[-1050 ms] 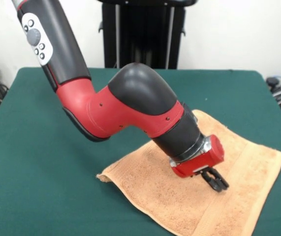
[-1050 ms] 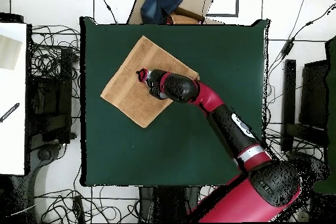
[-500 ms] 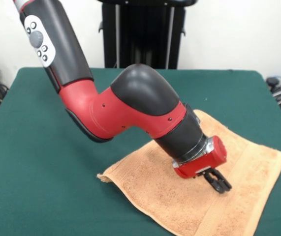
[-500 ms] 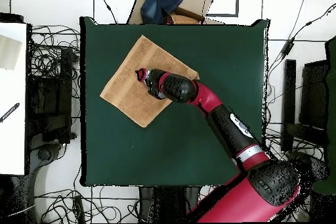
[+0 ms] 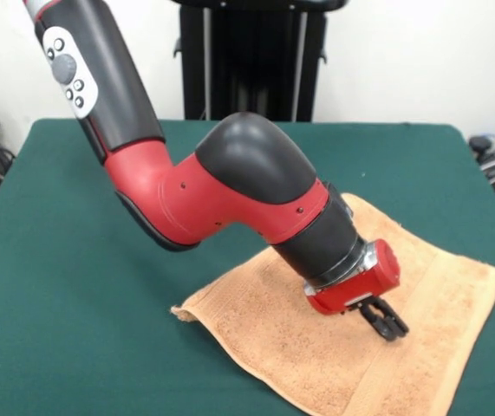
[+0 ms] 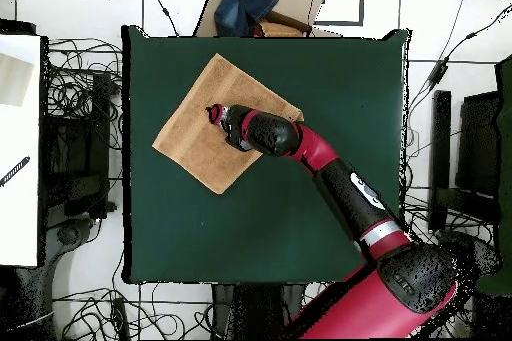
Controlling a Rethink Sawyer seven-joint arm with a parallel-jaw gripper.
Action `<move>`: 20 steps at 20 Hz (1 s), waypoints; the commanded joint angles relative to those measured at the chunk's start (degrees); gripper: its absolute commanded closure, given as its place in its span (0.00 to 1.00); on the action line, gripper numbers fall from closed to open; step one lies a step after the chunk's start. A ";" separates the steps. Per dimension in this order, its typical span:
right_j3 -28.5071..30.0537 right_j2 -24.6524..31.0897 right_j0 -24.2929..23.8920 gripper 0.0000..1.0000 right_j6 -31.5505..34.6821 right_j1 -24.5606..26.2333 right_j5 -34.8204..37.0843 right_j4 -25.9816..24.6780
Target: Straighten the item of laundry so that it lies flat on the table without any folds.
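— Where is your hand just now?

— My small black hand point(image 5: 387, 324) hangs at the end of the red wrist block, tilted down over the peach-orange terry-cloth towel point(image 5: 299, 347). From above, the hand point(image 6: 213, 113) sits over the middle part of the towel point(image 6: 190, 127), a little toward the cloth's upper half.

— Is it touching the cloth?

— The tips are very close to the pile, just above it or grazing it; I cannot tell which from either view.

— And the fingers, open or closed?

— They look drawn close together with nothing between them (though they are small and dark, so I cannot say for certain). No fold of towel is pinched in them as far as I can see.

— Where does the towel lie?

— On the dark green felt-like surface point(image 5: 65, 286), turned like a diamond against the surface's point(image 6: 300, 197) edges, in the part away from my base. It lies mostly spread; the corner nearest the camera's left curls up a little, and a woven band runs along the right-hand hem.
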 commanded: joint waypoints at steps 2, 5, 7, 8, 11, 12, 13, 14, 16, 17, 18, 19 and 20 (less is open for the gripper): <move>-2.83 -6.07 6.87 1.00 -0.51 6.89 -5.18 -3.61; -2.42 -6.94 8.67 1.00 2.50 5.50 -6.91 -3.49; -2.52 -7.19 9.65 1.00 3.70 5.36 -7.94 -3.08; -2.64 -7.39 10.16 1.00 4.21 5.32 -8.56 -2.90; -3.01 -7.66 11.13 1.00 4.64 5.47 -9.73 -2.18; -3.13 -7.74 11.31 1.00 4.56 5.55 -9.96 -1.94; -3.00 -7.92 11.47 1.00 4.64 5.37 -10.17 -1.73; -2.99 -8.09 11.63 1.00 4.57 5.24 -10.21 -1.49; -2.87 -8.29 11.82 1.00 4.31 5.21 -10.48 -1.04; -2.85 -8.39 11.88 1.00 4.14 5.20 -10.53 -0.84; -2.82 -8.46 11.89 1.00 3.90 5.20 -10.51 -0.63; -2.78 -8.46 11.84 1.00 3.64 5.22 -10.50 -0.46; -2.74 -8.48 11.80 1.00 3.40 5.25 -10.48 -0.33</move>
